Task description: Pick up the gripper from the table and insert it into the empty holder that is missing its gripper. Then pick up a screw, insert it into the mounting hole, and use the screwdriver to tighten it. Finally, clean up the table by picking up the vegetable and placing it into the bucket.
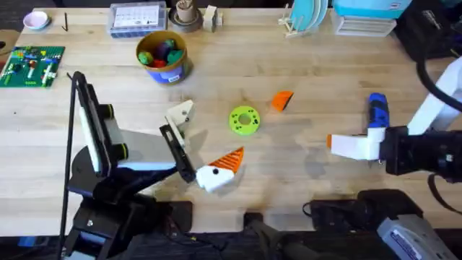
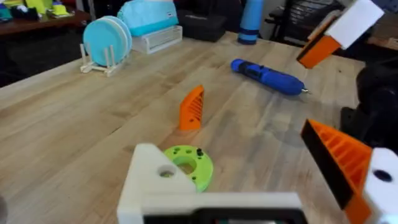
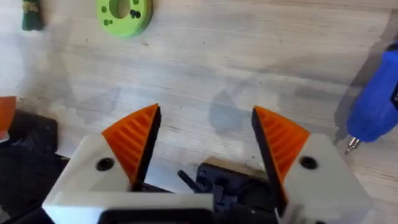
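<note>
Wooden table (image 1: 289,152); no readable writing or brand on anything. Left arm rises from lower-left base, reaching toward table centre; left tool (image 1: 196,144) is spread wide, one finger the plain white holder (image 1: 180,113) lacking its pad, the other a white block with orange ribbed pad (image 1: 229,159). Right arm comes in from the right edge, held low and roughly level, pointing left; right tool (image 3: 205,146) is spread, nothing between the two orange pads (image 3: 134,140). Bucket (image 1: 163,56), yellow rim, blue wall, toy produce inside, stands at upper left of centre, well apart from both tools. Screwdriver (image 1: 377,112), blue, lies on the table just beside the right tool, silver tip (image 3: 352,144) toward the near edge. Green round disc (image 1: 244,120) with holes lies near table centre. Gripper (image 1: 282,100), orange ribbed wedge, rests loose just right of the disc, between disc and screwdriver. Vegetable (image 3: 32,15), dark green, lies near the disc in the right wrist view.
</note>
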Controlling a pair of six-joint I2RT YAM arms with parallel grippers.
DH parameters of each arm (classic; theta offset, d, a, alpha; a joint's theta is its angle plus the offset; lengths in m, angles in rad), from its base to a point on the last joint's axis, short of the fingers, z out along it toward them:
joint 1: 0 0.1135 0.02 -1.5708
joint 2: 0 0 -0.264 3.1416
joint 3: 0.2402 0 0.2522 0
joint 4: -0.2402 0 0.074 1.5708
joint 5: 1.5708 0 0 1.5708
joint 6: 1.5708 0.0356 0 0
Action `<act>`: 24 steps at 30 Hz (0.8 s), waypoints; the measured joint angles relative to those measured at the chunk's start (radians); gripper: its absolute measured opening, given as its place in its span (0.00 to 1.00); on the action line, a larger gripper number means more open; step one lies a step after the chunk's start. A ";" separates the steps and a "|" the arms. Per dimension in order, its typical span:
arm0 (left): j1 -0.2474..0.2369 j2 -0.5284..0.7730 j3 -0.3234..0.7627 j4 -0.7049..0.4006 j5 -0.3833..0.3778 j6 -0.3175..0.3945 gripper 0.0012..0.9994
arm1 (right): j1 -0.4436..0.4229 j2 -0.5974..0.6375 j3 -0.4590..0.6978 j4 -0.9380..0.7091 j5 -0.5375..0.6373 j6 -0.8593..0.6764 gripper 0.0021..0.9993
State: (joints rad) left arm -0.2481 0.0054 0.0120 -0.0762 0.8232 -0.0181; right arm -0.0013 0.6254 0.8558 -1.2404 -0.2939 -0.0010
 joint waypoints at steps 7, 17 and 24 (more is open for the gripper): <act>0.000 0.000 0.000 -0.005 0.053 0.002 0.99 | 0.000 0.000 0.000 0.001 -0.003 0.011 0.92; 0.000 0.000 0.000 -0.006 0.071 0.003 0.99 | 0.000 0.005 0.000 0.205 -0.052 0.152 0.93; 0.000 0.000 0.000 -0.006 0.072 0.003 0.99 | 0.003 0.176 0.001 0.239 -0.056 0.095 0.93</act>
State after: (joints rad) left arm -0.2481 0.0054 0.0120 -0.0826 0.8948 -0.0151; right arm 0.0015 0.8016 0.8573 -1.0016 -0.3496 0.0939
